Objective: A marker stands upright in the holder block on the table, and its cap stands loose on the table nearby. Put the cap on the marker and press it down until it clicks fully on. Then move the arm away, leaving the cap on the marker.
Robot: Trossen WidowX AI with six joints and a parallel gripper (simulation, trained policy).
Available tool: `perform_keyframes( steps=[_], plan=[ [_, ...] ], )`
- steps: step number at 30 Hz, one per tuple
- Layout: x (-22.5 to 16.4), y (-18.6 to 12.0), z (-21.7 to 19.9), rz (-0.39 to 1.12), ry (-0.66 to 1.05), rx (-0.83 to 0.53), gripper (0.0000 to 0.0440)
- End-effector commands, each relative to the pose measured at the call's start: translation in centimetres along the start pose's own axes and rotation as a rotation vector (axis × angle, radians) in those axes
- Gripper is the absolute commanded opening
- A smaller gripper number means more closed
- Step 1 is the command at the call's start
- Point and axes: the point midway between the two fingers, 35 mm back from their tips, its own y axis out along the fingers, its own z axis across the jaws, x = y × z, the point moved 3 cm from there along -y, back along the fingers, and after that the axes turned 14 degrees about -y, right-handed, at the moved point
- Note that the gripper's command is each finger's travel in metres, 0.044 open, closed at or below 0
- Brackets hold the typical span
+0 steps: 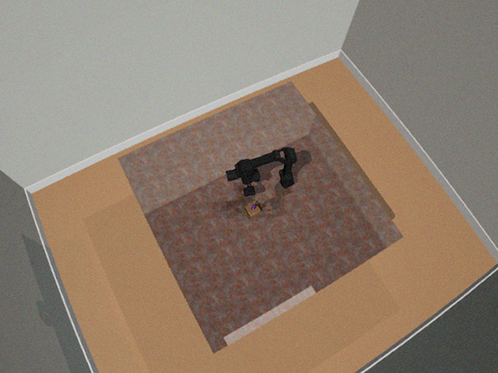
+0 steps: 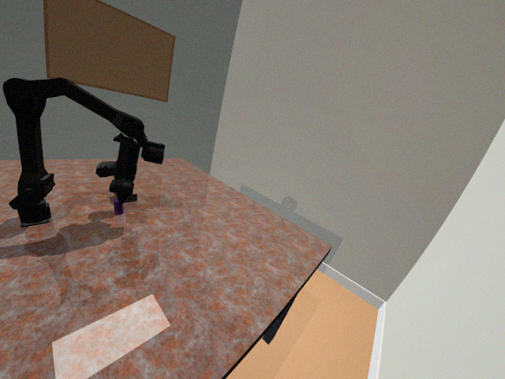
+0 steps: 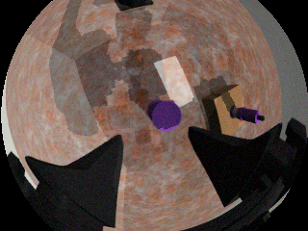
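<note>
The purple cap (image 2: pixel 117 207) (image 3: pixel 166 115) stands upright on the table. In the top view it is hidden by the arm. The marker (image 3: pixel 247 115) (image 1: pixel 253 207), purple with a dark tip, stands upright in the tan holder block (image 3: pixel 222 115) (image 1: pixel 251 211) (image 2: pixel 131 198). In the exterior view the marker is hidden behind the gripper. My gripper (image 3: pixel 156 136) (image 2: pixel 121 201) is open, pointing down and low beside or over the cap. In the wrist view the cap shows just beyond the gap between the fingertips, with nothing held.
The holder block is close to the cap, beyond the right finger in the wrist view. The arm's base (image 2: pixel 34 214) (image 1: pixel 286 178) stands on the mottled table (image 2: pixel 196 264) (image 1: pixel 237 269). A pale rectangular patch (image 2: pixel 110 338) (image 1: pixel 268 315) (image 3: pixel 174 79) lies along one table side.
</note>
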Motion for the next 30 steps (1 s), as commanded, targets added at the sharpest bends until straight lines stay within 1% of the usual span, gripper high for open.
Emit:
perform_keyframes(
  steps=[1,19,22,24,29,30],
  plan=[
    [0.1,0.7,-0.3,-0.02,-0.021,0.008,0.0284],
    [0.6,4.3,-1.3,-0.076,-0.076,0.027,0.025],
    [0.6,4.6,-1.4,-0.074,-0.084,0.037,0.0237],
    [0.6,4.7,-1.4,-0.069,-0.089,0.044,0.0218],
    [0.6,4.1,-1.5,-0.045,-0.099,0.062,0.0091],
    [0.5,3.8,-1.6,-0.035,-0.101,0.064,0.0077]
  ],
)
